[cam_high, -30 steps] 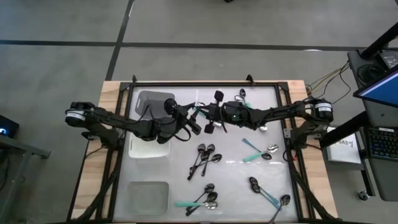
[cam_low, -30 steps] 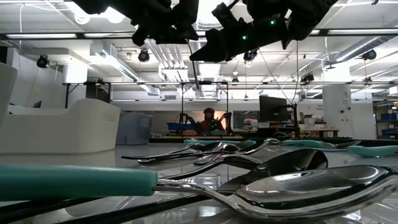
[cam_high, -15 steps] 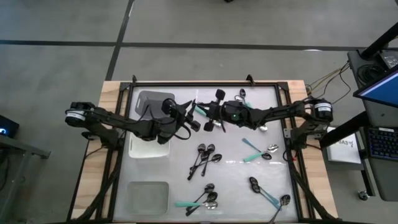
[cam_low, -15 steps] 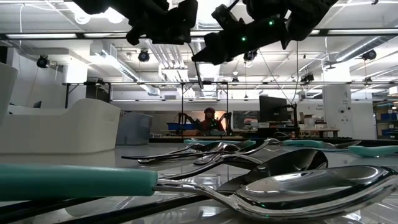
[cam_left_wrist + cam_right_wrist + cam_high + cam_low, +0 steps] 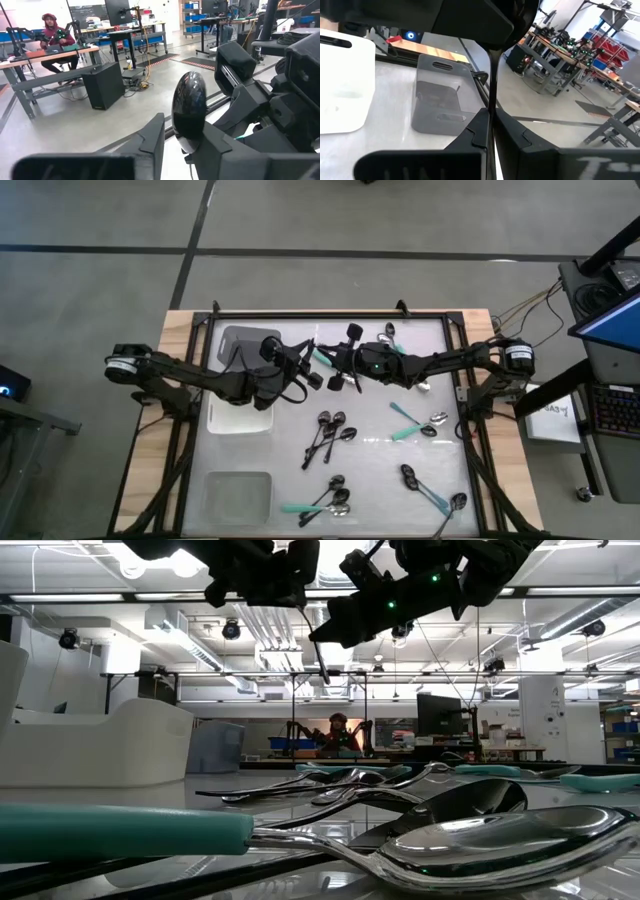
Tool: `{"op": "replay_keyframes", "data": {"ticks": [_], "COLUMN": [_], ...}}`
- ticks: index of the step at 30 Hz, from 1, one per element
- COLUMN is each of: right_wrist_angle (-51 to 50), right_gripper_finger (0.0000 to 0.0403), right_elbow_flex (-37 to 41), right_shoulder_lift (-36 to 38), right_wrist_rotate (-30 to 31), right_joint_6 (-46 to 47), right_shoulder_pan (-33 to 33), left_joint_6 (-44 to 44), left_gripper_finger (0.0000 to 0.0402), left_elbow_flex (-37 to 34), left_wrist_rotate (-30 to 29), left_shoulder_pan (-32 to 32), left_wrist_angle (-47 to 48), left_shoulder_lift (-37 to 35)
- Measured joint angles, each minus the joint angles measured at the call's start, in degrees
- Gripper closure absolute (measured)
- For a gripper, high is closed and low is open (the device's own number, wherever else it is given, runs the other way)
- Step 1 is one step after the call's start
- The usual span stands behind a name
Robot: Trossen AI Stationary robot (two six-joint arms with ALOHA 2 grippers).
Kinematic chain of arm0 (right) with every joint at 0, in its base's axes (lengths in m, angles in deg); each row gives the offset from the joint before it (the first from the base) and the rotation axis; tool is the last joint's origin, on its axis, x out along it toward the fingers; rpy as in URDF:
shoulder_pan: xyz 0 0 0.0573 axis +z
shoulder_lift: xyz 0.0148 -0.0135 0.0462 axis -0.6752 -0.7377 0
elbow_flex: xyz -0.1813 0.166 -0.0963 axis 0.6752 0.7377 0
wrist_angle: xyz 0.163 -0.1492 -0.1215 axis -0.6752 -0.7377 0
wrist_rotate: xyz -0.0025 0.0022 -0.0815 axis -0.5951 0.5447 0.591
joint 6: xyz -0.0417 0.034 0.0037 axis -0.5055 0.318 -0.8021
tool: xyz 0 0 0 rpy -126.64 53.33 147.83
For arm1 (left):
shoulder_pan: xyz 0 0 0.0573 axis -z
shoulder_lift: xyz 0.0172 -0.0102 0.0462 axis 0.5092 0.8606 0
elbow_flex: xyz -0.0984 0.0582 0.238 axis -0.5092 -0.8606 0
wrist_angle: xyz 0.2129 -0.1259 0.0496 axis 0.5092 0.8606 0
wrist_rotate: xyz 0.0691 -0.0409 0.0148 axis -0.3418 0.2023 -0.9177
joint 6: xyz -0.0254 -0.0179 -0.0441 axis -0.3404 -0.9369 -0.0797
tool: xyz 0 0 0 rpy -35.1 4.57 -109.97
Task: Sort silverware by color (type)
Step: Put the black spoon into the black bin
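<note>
Spoon with a shiny black bowl and black handle [image 5: 322,358] is up in the air above the table, upper middle of the high view, right where the two arms meet. It's just to the right of the dark grey rectangular plastic bin [image 5: 245,345].

The right gripper [image 5: 492,117] is pinched closed on the thin handle, which shows edge-on in its wrist view. From the other side, the black bowl [image 5: 189,107] sits in the mouth of the left gripper [image 5: 186,127]. Honestly can't tell whether that one has actually clamped it or is only around it.

Everything else is lying on the glossy white tabletop with the wooden border [image 5: 180,330]:
- small heap of all-black spoons [image 5: 330,435] in the middle
- mixed heap with a teal handle [image 5: 325,500] at bottom centre
- two teal-handled ones [image 5: 415,425] at centre right
- a few more [image 5: 430,490] at lower right
- a couple [image 5: 390,335] at the top, behind the right arm

The white rectangular bin [image 5: 235,418] sits just below the grey one, partly under the left arm. The clear bin [image 5: 238,495] is at lower left.

Low view just shows big blurry spoons up close, with a seated person [image 5: 335,730] far back in the room.
</note>
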State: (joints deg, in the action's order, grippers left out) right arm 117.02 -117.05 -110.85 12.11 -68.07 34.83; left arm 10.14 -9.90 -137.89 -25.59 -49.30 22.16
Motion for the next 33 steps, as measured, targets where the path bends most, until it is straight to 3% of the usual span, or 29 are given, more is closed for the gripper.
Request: {"op": "replay_keyframes", "data": {"ticks": [3, 11, 20, 25, 29, 33], "right_wrist_angle": [0.0, -0.1, -3.2, -6.0, -8.4, -11.7], "right_gripper_finger": [0.0394, 0.0384, 0.0289, 0.0244, 0.0238, 0.0241], "right_elbow_flex": [0.0, 0.0, 0.0, 0.0, 0.0, 0.0], "right_shoulder_lift": [0.0, 0.0, 0.0, 0.1, 0.2, 0.2], "right_wrist_rotate": [0.0, -0.2, 0.5, 12.0, 24.6, 30.1], "right_joint_6": [0.0, 2.5, 0.9, 2.0, 2.0, 2.1], "right_shoulder_pan": [0.0, -0.2, -0.3, -0.2, -0.3, -0.3], "left_joint_6": [0.0, 0.1, 0.9, 4.5, 4.3, 0.2], "left_gripper_finger": [0.0391, 0.04, 0.0401, 0.0401, 0.0401, 0.0401], "left_elbow_flex": [0.0, 0.0, 0.0, 0.0, 0.0, 0.0], "left_wrist_rotate": [-0.2, 0.1, 0.0, -3.9, -8.0, -8.3], "left_shoulder_pan": [-0.2, -0.5, -1.7, -4.5, -7.8, -11.6], "left_wrist_angle": [0.0, 0.0, 1.5, 5.4, 14.7, 26.4], "left_shoulder_lift": [0.0, 0.0, 0.0, 0.0, -0.6, -1.7]}}
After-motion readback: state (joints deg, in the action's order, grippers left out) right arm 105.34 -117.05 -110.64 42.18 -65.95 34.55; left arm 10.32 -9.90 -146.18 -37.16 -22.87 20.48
